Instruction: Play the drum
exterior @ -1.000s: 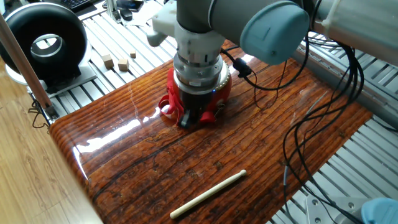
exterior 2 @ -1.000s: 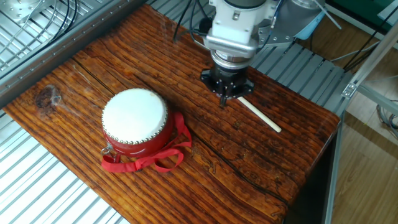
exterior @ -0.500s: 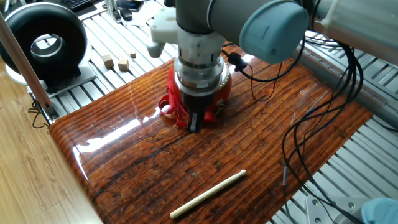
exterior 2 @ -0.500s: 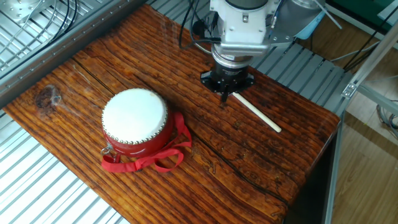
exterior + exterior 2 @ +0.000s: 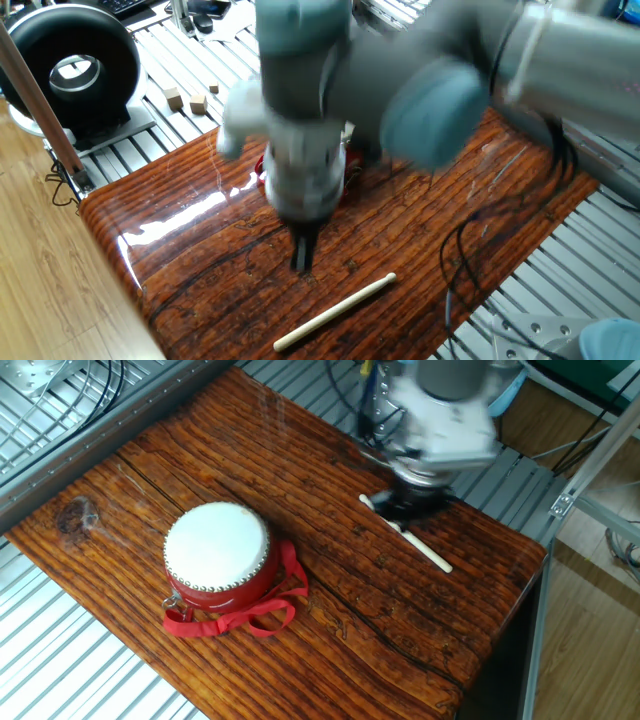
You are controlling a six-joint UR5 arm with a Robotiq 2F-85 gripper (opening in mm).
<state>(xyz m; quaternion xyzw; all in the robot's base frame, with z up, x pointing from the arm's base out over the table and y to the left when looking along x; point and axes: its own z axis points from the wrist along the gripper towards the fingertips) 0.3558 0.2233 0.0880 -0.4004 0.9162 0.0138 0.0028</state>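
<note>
The drum [image 5: 217, 552], red with a cream-white skin and red ribbon straps, stands on the wooden board [image 5: 330, 630]. In one fixed view the arm hides it except a red sliver [image 5: 262, 168]. A pale wooden stick [image 5: 335, 312] lies near the board's edge, and it also shows in the other fixed view [image 5: 432, 554]. My gripper [image 5: 302, 255] is blurred by motion, over the board, still well above the stick. In the other fixed view the gripper [image 5: 405, 515] sits over the stick's far half, well right of the drum. Its jaws are too blurred to read.
A large black ring-shaped device [image 5: 70, 65] stands at the back left on the slatted metal table [image 5: 120, 150]. Small wooden blocks [image 5: 186, 100] lie beside it. Black cables [image 5: 480, 230] trail over the board's right side. A wooden post [image 5: 40, 90] stands at left.
The arm has swung fast away from the drum toward the stick and lowered; it is now blurred. The drum and stick have not moved.
</note>
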